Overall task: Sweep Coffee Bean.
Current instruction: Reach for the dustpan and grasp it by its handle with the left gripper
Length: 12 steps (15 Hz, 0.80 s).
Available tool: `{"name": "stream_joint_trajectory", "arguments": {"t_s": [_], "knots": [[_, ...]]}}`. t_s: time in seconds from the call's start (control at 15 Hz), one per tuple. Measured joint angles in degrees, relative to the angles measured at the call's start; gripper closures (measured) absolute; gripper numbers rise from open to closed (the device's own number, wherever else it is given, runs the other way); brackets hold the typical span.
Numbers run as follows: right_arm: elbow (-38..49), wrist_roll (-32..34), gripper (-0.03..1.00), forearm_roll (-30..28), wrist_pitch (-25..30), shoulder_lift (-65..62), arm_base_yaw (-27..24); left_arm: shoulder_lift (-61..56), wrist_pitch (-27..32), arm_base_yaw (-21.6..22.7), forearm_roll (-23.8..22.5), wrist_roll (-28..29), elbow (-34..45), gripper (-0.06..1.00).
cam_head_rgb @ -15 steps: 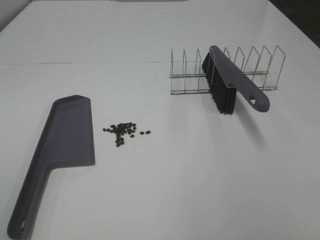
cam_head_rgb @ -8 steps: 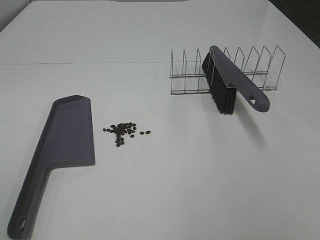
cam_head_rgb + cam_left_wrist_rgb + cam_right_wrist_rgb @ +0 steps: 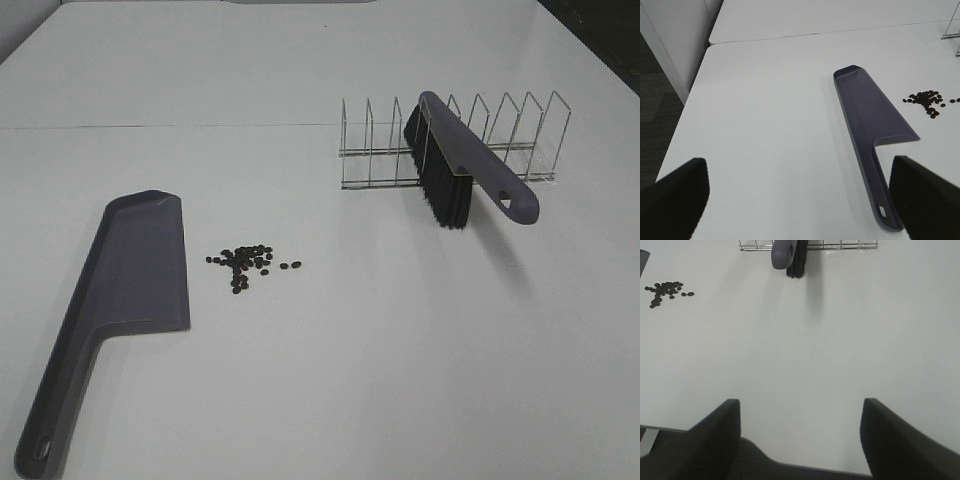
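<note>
Hovering with both claws apart, beans loose on the table

A grey dustpan (image 3: 130, 280) lies flat just beside the coffee beans (image 3: 245, 262), on their left in the high view, with its handle pointing at the near edge. Well apart on the right, a wire rack (image 3: 520, 140) stands with a brush (image 3: 465, 165) propped tilted in it, bristles down. Only bare tabletop lies between the beans and the rack.

The table (image 3: 400, 350) is plain white, with a thin seam running across its far part. My left wrist view shows dark floor (image 3: 655, 100) past the table's edge.

My left claw (image 3: 800, 200) is spread wide and grips nothing. It hangs near the dustpan's handle end, and the beans lie ahead of it, past the pan's blade, well apart. My right claw (image 3: 807, 437) is spread wide too, over the table's near edge. The beans sit far ahead of it, off towards the dustpan.
</note>
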<state>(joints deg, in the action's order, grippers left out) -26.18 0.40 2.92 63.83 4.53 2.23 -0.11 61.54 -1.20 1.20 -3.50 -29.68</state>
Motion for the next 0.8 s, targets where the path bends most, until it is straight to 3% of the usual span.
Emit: {"name": "stream_joint_trajectory", "arguments": {"t_s": [0.8], "knots": [[0.0, 0.0, 0.32, 0.0, 0.0, 0.0, 0.0, 0.0, 0.0, 0.0, 0.0, 0.0, 0.0, 0.05]]}}
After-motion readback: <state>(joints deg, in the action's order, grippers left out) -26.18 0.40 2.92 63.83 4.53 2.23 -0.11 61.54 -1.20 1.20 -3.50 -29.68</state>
